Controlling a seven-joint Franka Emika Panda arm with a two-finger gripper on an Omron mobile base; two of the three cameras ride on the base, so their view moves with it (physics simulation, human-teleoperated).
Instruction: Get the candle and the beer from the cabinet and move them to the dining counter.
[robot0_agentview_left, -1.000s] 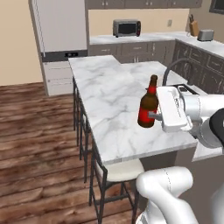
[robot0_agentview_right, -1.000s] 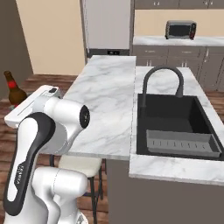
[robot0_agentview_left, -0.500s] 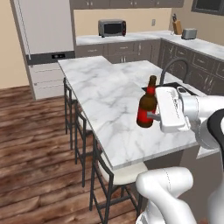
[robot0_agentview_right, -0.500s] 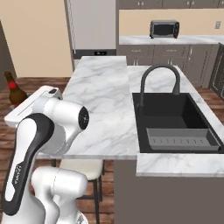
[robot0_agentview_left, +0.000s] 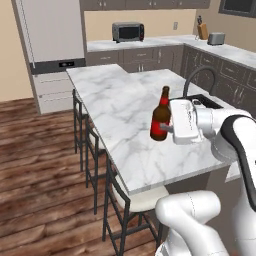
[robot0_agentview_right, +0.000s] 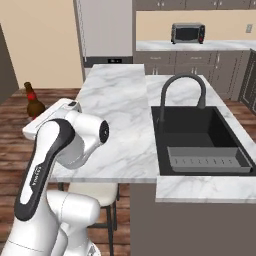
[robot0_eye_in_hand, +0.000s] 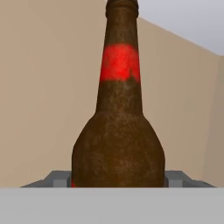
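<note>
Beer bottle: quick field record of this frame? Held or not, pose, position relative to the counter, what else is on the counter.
object: beer, brown glass bottle, red label
held: yes, gripper closed on its body
pose: upright
position: in the left base view it appears over the dining counter; contact with the slab cannot be told
counter fixtures: black sink, black faucet
seating: stools along the counter's edge
</note>
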